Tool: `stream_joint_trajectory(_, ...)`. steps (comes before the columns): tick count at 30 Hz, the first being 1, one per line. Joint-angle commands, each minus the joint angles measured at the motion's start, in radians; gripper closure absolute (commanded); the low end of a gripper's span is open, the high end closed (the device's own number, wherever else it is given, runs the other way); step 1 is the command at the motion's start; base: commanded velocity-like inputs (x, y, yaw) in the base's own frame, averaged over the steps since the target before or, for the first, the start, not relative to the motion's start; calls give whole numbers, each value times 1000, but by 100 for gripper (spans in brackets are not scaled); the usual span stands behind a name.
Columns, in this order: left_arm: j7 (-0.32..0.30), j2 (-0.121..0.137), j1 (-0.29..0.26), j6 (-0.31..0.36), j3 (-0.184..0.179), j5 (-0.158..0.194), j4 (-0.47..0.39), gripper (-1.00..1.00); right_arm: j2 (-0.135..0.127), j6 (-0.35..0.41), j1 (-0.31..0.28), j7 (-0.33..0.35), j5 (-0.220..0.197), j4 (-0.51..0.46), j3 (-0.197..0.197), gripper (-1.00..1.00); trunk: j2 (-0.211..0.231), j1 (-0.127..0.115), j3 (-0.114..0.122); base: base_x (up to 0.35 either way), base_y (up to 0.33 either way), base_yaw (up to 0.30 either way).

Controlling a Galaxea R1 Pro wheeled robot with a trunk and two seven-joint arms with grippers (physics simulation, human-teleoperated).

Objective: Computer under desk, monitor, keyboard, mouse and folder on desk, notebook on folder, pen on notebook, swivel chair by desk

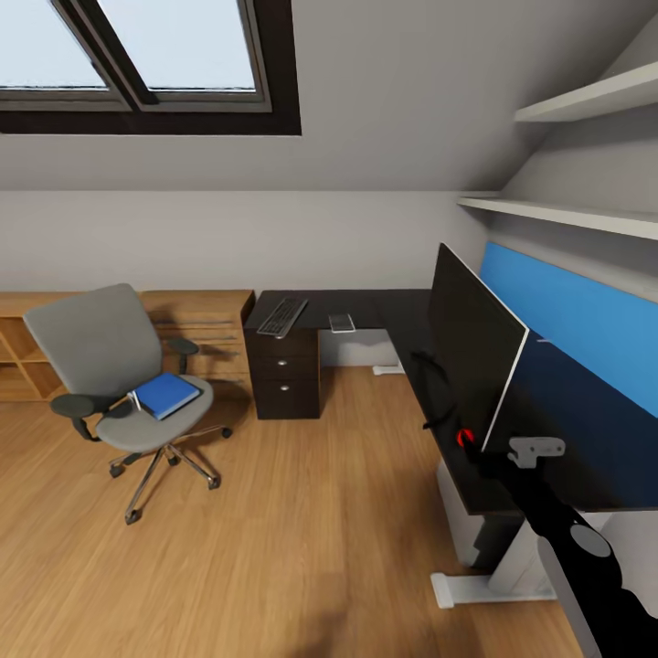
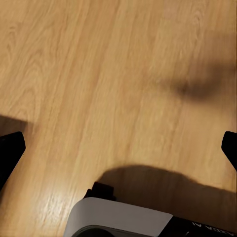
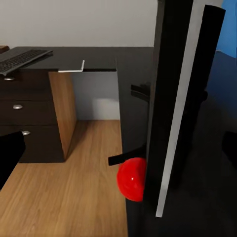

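The grey swivel chair (image 1: 110,361) stands on the wood floor at the left, apart from the desk (image 1: 402,320). The blue folder (image 1: 166,395) lies on its seat, with a thin light stick, probably the pen (image 1: 122,400), at its edge. The keyboard (image 1: 281,316) and a small flat grey item, likely the notebook (image 1: 341,322), lie on the desk's far wing. The monitor (image 1: 471,352) stands on the near wing, seen edge-on. My right gripper (image 3: 120,150) is open at the monitor's (image 3: 173,98) red-dot corner. My left gripper (image 2: 120,148) hangs open over bare floor. The computer is under the desk's near wing; the mouse is out of view.
A dark drawer unit (image 1: 285,375) sits under the desk's far end. A light-wood dresser (image 1: 206,320) and low shelves (image 1: 18,356) line the back wall behind the chair. Wall shelves (image 1: 585,215) hang above the blue back panel (image 1: 585,311). Open floor (image 1: 302,530) lies between chair and desk.
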Motion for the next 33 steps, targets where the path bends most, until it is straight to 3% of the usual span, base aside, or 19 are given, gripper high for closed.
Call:
stream_joint_trajectory(1,4,0,-1,-3,-2,1,0,-100,0,2,-1,4,-10,-1,-3,-100,-1,0,-1,121,0,0)
stream_joint_trajectory(17,4,0,-1,-3,-2,1,0,-100,0,-7,-1,2,-10,4,-9,-100,-1,0,-1,106,0,0)
stream_joint_trajectory(33,4,0,-1,-4,-2,1,0,-100,0,-8,-1,2,-10,5,-51,-100,-1,0,-1,50,-72,0)
